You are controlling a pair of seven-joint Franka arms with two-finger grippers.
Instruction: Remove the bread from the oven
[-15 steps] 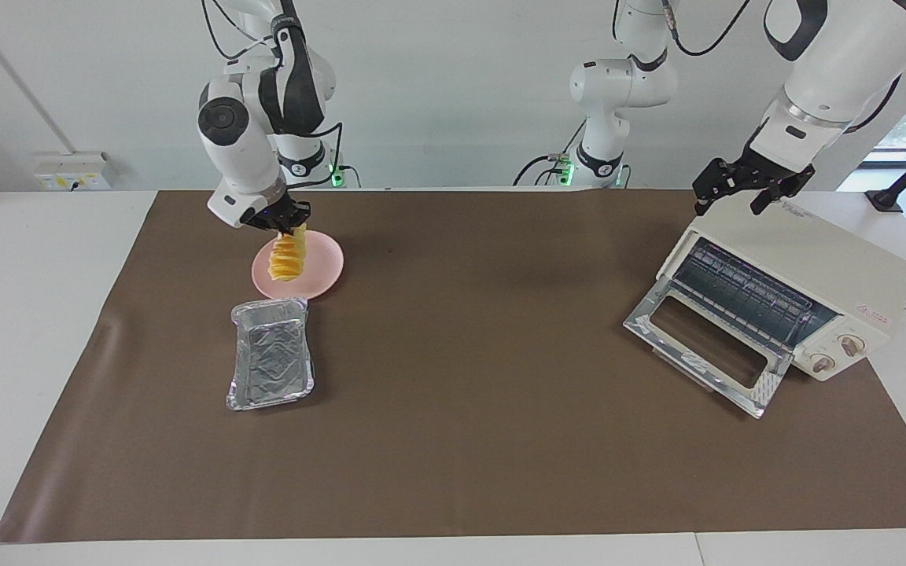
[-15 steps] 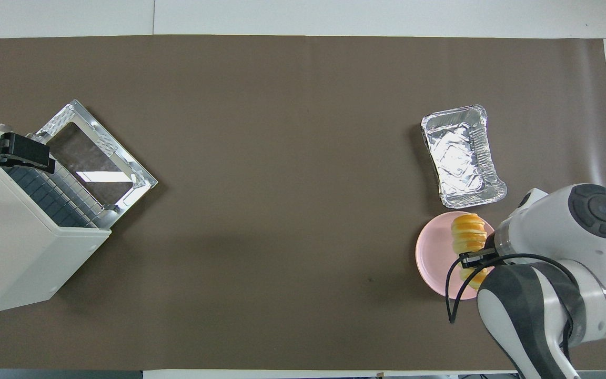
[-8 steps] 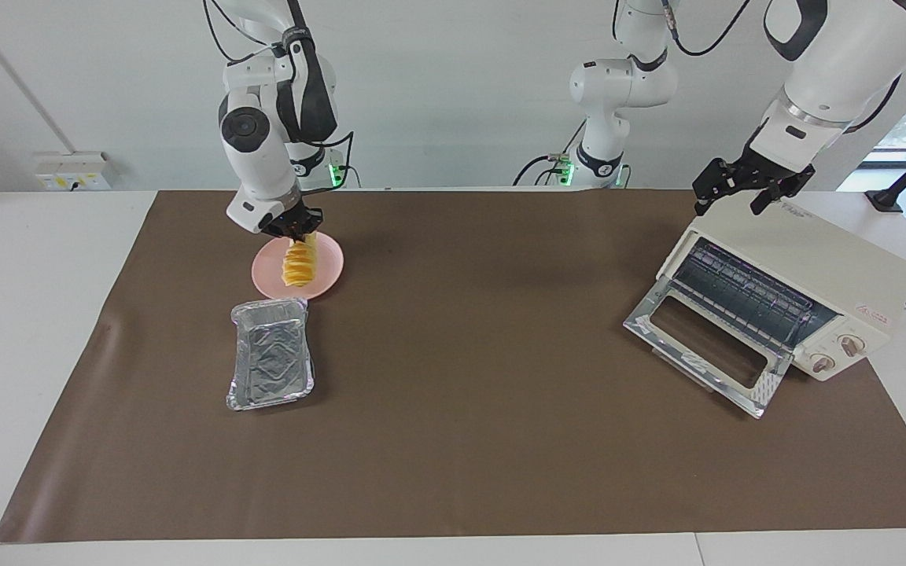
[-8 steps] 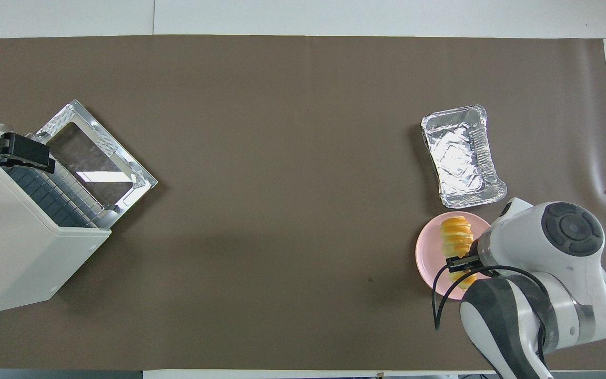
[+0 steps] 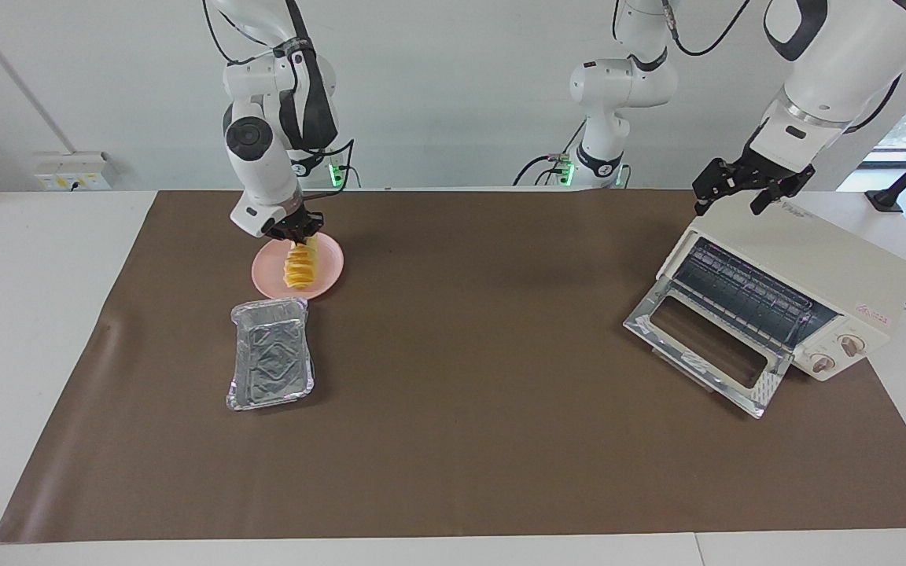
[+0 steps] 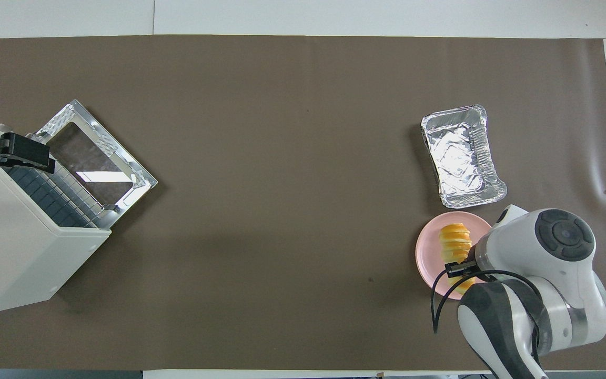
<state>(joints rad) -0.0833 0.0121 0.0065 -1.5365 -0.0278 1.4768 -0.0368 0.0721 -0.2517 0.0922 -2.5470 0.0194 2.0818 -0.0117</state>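
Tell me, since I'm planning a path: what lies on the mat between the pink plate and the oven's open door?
Nothing: between the pink plate and the oven the overhead view shows only bare brown mat.

Bread point(image 5: 300, 266): small golden-yellow loaf, crosswise ridges like joined slices, long axis running nearer-to-farther from the robots, tilted with its robot-side end up, pinched by the right gripper point(image 5: 301, 235) (fingers closed on that end); lower end over the pink plate point(image 5: 327, 271), whether it touches the plate can't be told. It sits at the right arm's end of the table. Oven point(image 5: 795, 287): cream-white boxy toaster oven, at the left arm's end, angled to the table edge, glass door point(image 5: 705, 346) dropped fully open, wire rack showing inside, two round knobs and small red logo on the front panel.
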